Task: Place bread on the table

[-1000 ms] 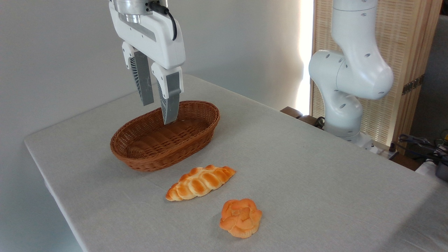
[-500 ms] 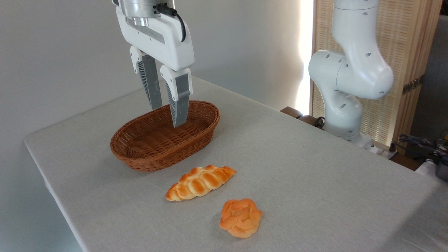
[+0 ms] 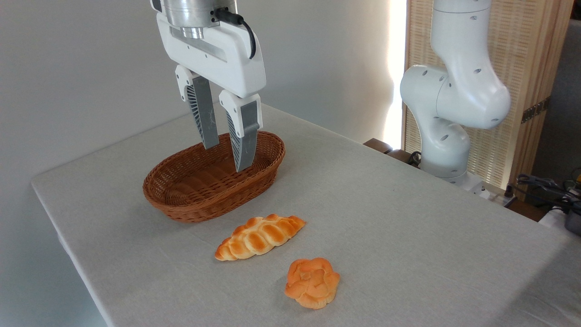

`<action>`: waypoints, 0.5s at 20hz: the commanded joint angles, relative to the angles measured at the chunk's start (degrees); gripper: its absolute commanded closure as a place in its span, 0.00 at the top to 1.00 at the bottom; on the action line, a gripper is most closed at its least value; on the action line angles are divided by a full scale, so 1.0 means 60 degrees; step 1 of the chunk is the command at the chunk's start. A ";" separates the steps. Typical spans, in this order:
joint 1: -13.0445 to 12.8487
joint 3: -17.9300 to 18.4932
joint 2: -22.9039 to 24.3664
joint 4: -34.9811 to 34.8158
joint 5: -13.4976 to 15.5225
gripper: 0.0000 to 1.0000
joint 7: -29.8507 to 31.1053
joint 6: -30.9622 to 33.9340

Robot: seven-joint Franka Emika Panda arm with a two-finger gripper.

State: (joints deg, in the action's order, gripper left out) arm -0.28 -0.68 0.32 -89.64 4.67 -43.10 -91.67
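- Bread (image 3: 312, 289): small orange-brown knotted bun, resting on the table (image 3: 408, 227) near the front edge, clear of everything; nothing touching it.
- Braided loaf (image 3: 259, 236): longer, golden, lying just up and left of the bun, apart from it, between bun and basket; unmoved across the last second.
- Wicker basket (image 3: 181, 200): brown, oval, empty as far as visible; same spot as a second ago.
- Gripper (image 3: 225, 156): fingers fully open, holding nothing; hanging above the right end of the basket, fingertips overlapping the rim in view.
- Change over the last second: gripper shifted rightward and slightly lower in the picture, from over the basket's middle toward its right end; spacing of the fingers unaltered; no object displaced.
- Reading for the task: bun already on the cloth and released, basket cleared; placement judged done, with the drift of the arm taken as a move away from the basket rather than a new reach.
- Remaining: nothing evident beyond parking the arm.
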 commanded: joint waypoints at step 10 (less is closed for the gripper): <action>-0.0203 0.0098 0.0108 -0.0045 -0.0603 1.00 -0.0097 0.0204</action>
State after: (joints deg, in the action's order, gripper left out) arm -0.90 -0.68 0.32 -89.64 1.89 -43.10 -91.66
